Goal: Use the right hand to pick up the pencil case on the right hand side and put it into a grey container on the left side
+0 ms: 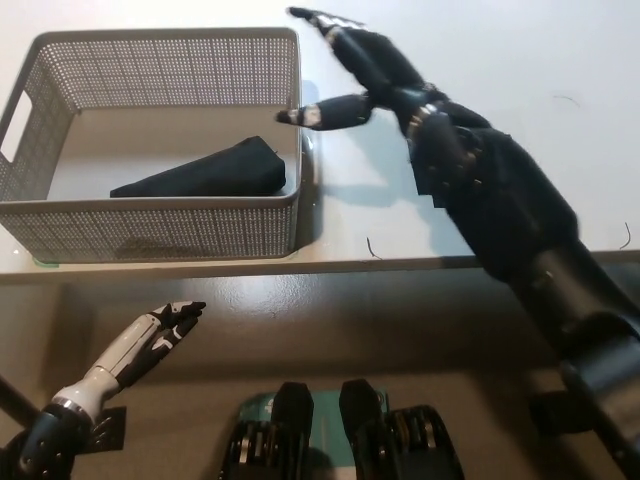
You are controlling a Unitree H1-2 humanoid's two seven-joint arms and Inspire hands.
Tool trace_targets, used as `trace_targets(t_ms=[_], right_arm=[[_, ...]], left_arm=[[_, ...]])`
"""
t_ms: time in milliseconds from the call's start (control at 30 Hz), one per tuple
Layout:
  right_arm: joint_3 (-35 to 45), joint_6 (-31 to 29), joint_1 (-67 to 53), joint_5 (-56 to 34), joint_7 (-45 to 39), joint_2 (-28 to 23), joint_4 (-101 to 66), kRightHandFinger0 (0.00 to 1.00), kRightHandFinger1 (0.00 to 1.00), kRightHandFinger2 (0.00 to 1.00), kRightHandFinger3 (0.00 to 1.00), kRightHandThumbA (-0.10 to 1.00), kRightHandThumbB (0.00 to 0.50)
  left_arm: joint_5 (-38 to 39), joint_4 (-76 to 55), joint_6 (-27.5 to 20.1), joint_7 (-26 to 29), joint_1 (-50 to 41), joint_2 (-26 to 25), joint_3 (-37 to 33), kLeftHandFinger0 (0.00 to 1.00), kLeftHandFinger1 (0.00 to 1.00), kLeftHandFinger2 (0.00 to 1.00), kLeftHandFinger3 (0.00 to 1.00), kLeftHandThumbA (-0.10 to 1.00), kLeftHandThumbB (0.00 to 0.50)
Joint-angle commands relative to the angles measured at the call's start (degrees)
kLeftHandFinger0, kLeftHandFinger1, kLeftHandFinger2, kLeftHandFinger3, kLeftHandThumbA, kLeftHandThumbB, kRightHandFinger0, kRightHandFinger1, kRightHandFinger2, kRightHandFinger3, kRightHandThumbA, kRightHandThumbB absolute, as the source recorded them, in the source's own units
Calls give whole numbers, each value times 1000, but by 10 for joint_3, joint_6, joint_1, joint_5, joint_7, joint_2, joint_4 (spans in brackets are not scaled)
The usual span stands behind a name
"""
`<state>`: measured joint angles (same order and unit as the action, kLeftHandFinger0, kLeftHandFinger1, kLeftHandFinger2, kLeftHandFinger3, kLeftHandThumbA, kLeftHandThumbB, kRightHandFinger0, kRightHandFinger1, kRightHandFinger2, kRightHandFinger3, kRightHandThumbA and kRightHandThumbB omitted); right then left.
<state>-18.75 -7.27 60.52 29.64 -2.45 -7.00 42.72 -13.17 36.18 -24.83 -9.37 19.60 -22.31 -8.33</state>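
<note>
A black wedge-shaped pencil case (pixel 205 172) lies inside the grey mesh container (pixel 150 228) at the table's left. My black right hand (pixel 350 70) hovers just outside the container's right rim, open, its fingers spread and holding nothing. It is apart from the pencil case. My white left hand (pixel 150 338) rests low at the lower left, below the table edge, fingers stretched out and empty.
The white table (pixel 480 40) stretches to the right of the container. Its front edge (pixel 330 266) runs across the middle of the picture. A thin dark scrap (pixel 371 249) lies near that edge.
</note>
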Motion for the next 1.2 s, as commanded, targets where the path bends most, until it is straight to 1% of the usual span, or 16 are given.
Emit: trace_targets(t_ms=[0,67,167,267,300,367,433,467,500,633,700,833,867,967,1100,1167], right_arm=[[56,20,-26,-69,-32,-31,-115,1000,1000,1000,1000,1000,329],[69,28,-42,-80,-37,-36,-142,1000,1000,1000,1000,1000,334],[99,51,-80,-112,-55,-45,-211,1000,1000,1000,1000,1000,386],[129,98,-126,-139,-68,-47,-293,1000,1000,1000,1000,1000,477],[139,106,-148,-153,-73,-50,-325,1000,1000,1000,1000,1000,485],[148,99,-169,-172,-76,-49,-350,1000,1000,1000,1000,1000,460],[158,88,-204,-201,-83,-50,-388,1000,1000,1000,1000,1000,406],[163,86,-220,-212,-85,-51,-403,1000,1000,1000,1000,1000,350],[169,88,-237,-225,-87,-50,-418,1000,1000,1000,1000,1000,332],[182,92,-281,-248,-87,-43,-455,1000,1000,1000,1000,1000,332],[194,79,-346,-272,-83,-36,-476,1000,1000,1000,1000,1000,366],[206,69,-415,-297,-91,-37,-471,1000,1000,1000,1000,1000,375],[208,69,-425,-302,-94,-38,-468,1000,1000,1000,1000,1000,353],[219,57,-464,-312,-96,-40,-442,1000,1000,1000,1000,1000,351],[229,7,-497,-318,-104,-51,-370,1000,1000,1000,1000,1000,263],[230,-17,-507,-313,-104,-56,-336,1000,1000,1000,1000,1000,252]], left_arm=[[0,-13,-18,4,2,-16,6,911,867,847,859,1000,500],[2,-14,-17,4,0,-16,7,909,865,846,857,1000,500],[5,-18,-7,1,-4,-16,9,886,856,847,856,989,500],[4,-16,-5,1,-4,-14,9,852,835,842,859,984,500],[5,-15,-7,2,-4,-14,9,840,825,836,857,977,500],[3,-17,-1,4,-4,-14,9,839,825,834,859,986,500],[4,-21,2,4,-9,-13,10,830,815,827,861,979,500],[7,-18,0,4,-8,-12,11,822,807,821,858,964,500],[6,-15,-2,5,-9,-12,11,812,800,817,858,962,500],[8,-15,0,4,-11,-11,12,803,797,821,861,962,500],[12,-17,4,3,-15,-12,15,807,790,810,857,954,500],[12,-3,-8,9,-20,-11,16,800,780,804,868,957,500],[12,-3,-8,11,-22,-11,17,800,780,804,869,957,500],[11,-9,-5,13,-29,-11,19,805,786,813,871,957,500],[11,-3,-12,24,-31,-10,26,798,782,808,863,974,500],[15,-5,-5,25,-36,-8,32,808,778,804,867,993,500]])
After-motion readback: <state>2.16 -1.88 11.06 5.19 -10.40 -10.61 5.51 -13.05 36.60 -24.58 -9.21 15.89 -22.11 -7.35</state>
